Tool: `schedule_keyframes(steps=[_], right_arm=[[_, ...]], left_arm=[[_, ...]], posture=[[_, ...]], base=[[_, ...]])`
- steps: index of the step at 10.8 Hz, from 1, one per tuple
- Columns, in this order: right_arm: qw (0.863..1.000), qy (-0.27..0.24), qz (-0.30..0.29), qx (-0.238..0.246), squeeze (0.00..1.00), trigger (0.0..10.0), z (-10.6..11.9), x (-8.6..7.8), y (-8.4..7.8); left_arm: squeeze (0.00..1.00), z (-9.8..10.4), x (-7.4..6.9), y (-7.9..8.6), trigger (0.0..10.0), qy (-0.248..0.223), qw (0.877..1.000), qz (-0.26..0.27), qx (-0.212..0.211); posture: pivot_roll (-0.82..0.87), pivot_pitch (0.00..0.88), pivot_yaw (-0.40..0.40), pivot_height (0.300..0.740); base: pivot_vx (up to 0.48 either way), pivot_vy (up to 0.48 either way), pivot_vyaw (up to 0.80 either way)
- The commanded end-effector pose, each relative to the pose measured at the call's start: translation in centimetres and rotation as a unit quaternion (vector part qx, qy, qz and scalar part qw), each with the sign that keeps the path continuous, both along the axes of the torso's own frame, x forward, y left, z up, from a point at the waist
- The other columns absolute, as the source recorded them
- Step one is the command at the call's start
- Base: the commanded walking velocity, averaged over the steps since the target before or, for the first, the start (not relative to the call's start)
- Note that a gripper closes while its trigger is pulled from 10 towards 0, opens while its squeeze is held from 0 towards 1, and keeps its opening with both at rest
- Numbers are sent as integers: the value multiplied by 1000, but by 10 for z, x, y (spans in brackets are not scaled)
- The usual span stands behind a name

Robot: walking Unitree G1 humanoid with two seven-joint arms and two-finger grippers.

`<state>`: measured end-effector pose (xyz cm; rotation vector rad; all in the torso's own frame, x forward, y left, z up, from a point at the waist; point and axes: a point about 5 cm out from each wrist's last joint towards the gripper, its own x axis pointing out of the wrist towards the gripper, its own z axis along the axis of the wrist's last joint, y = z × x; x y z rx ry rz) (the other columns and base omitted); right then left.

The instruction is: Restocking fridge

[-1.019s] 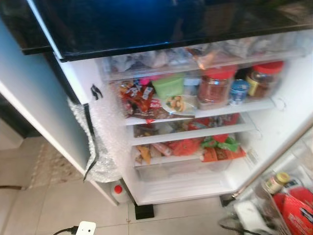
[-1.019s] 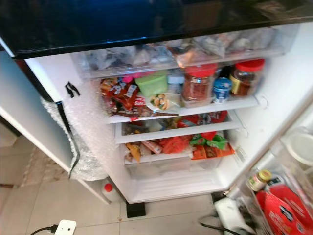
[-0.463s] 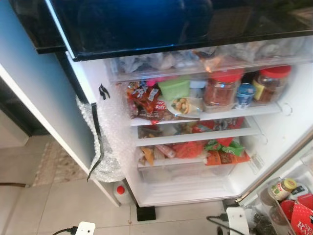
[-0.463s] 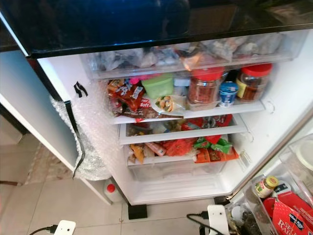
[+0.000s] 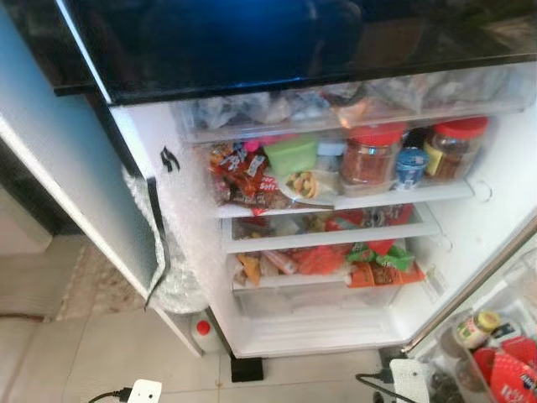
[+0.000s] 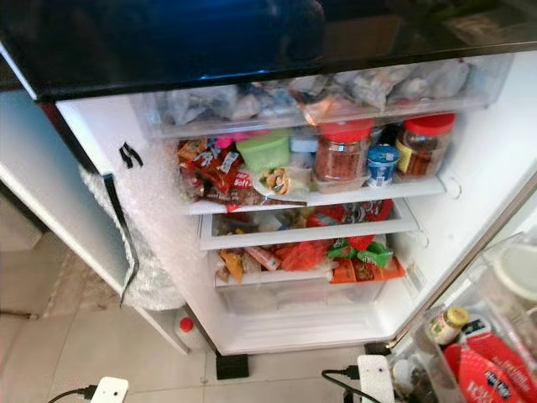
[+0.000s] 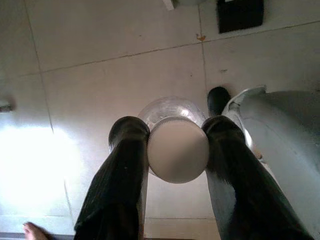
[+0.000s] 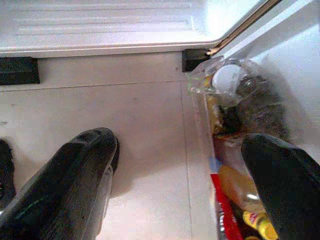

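— What's the head camera giving us?

— The fridge [image 6: 495, 168] stands open, shelves packed. On the top shelf [image 6: 369, 195] sit two red-lidded jars [image 6: 340, 151], a small blue-and-white tub [image 6: 383, 164] between them, a green container [image 6: 263, 149] and snack packets [image 6: 218, 172] to the left. Below that, more red, orange and green packets [image 6: 352, 256] lie on the lower shelves, above a clear drawer [image 6: 294, 295].

— And the door?

— The fridge door [image 6: 495, 336] is swung out on the right, its rack holding a yellow-lidded jar [image 6: 446, 323] and a red package [image 6: 482, 369]. Bubble wrap [image 6: 147, 243] hangs down the fridge's left wall, and a red-capped bottle [image 6: 186, 330] stands on the floor tiles [image 6: 101, 344] by the lower left corner. A white part of each robot arm shows in the foreground.

— Where's the item to stock?

— With the left gripper [image 7: 176, 132], down low over the floor. Its fingers [image 7: 125, 170] pinch a clear bottle [image 7: 170, 107] just under its white cap [image 7: 177, 149], one finger each side.

— The right one?

— The right gripper [image 8: 185, 165] hangs with fingers [image 8: 75, 175] spread wide, holding nothing, over the tiles beside the door rack, where a white-capped bottle [image 8: 227, 80] and yellow-topped items show.
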<state>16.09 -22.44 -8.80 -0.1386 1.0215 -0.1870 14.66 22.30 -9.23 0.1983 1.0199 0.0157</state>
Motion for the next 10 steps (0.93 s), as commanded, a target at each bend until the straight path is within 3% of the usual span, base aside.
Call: schedule_keyframes(steps=[1, 6, 10], right_arm=[[1000, 3, -8, 8, 0, 10000, -1, 0, 3], [1000, 15, -14, 10, 0, 10000, -4, -7, 4], [1000, 18, -16, 11, 0, 10000, -5, -8, 7]], left_arm=[[0, -2, -8, 5, 10000, 14, 1000, -4, 7], [0, -2, -8, 4, 10000, 13, 1000, 1, 1], [0, -2, -8, 1, 10000, 5, 1000, 12, -25]], posture=[[73, 43, 83, 740], [75, 76, 77, 740], [66, 84, 83, 740]], base=[[0, -292, 0], [0, -290, 0], [0, 0, 0]])
